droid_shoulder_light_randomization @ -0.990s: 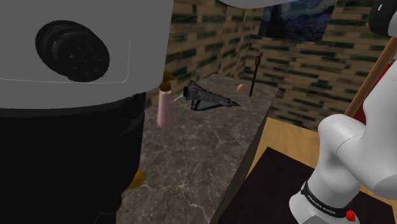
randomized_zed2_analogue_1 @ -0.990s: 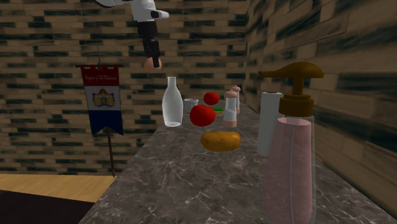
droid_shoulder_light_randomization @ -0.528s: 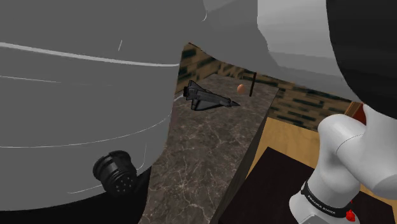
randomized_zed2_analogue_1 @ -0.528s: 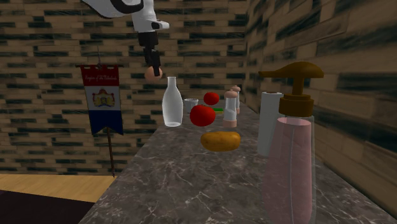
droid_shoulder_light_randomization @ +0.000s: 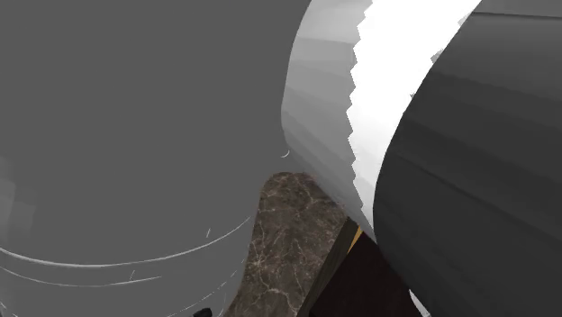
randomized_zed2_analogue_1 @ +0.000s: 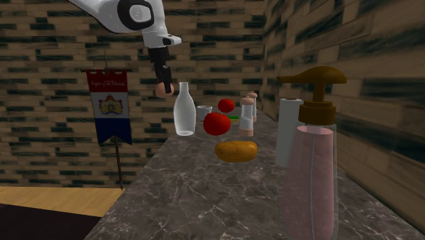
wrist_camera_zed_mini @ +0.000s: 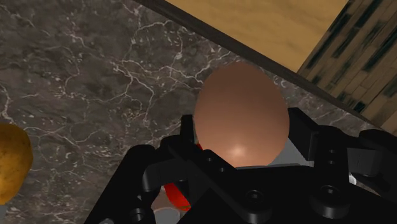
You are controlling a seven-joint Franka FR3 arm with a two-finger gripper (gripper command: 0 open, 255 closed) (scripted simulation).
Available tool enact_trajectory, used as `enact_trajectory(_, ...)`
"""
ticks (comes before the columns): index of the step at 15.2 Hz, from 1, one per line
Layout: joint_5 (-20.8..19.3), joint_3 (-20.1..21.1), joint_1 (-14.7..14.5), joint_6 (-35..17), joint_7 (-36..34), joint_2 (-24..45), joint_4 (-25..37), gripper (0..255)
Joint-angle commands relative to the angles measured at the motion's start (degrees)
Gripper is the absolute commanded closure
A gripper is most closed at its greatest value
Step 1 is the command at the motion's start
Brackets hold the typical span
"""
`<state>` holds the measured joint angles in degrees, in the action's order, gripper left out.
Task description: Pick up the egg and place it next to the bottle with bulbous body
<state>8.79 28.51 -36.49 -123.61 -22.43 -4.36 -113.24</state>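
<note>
And the hand [randomized_zed2_analogue_1: 163, 82] was clenched on the brown egg [wrist_camera_zed_mini: 240, 114], which sat in its grip, long axis in line with the hand, well above the marbled desk [randomized_zed2_analogue_1: 177, 198]. Below the hand and just toward the second exterior view's right stood the clear bulbous bottle [randomized_zed2_analogue_1: 182, 110]. It was probably near in depth too, though that was hard to judge. A short drop beside it was what remained.

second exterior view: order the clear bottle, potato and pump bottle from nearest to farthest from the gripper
1. clear bottle, just to the view's right of the gripper, which holds the egg
2. potato, mid-counter
3. pump bottle, at the counter's near end by the camera
</note>
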Motion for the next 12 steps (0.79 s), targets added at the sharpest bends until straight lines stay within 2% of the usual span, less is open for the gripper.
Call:
enact_trajectory(1, 0.0, 0.0, 0.0, -1.4, 0.1, 0.3, -1.1, 255)
enact_trajectory(12, -0.8, 0.5, -0.3, -9.8, 0.1, 2.9, -7.1, 255)
